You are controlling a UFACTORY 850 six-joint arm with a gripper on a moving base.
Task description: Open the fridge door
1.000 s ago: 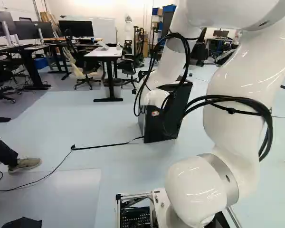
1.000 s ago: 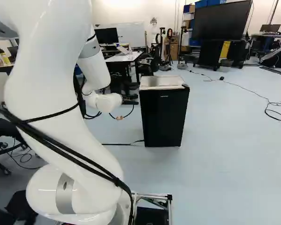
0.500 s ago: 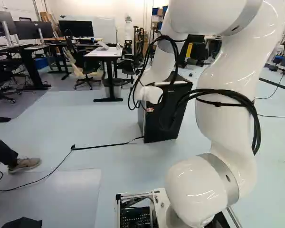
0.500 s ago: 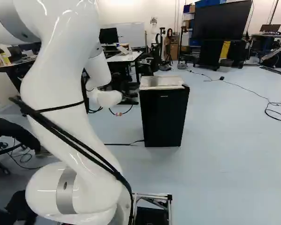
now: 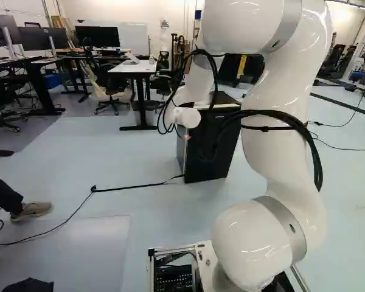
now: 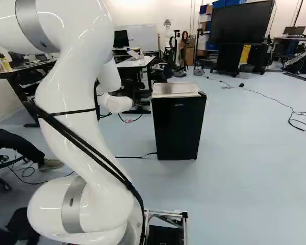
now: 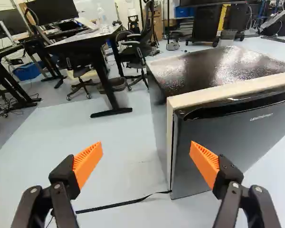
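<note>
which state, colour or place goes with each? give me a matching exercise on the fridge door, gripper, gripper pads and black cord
1. fridge door
2. gripper
3. gripper pads
4. black cord

A. lying on the floor
B. open, gripping nothing
C. closed
D. orange

Pairs: 1-C, 2-B, 3-D, 4-A

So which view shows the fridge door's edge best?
The wrist view: the fridge door fills much of it, its side edge by the pale seam plain. The right base view shows the door's front, smaller; in the left base view the arm's cables partly cover it.
</note>
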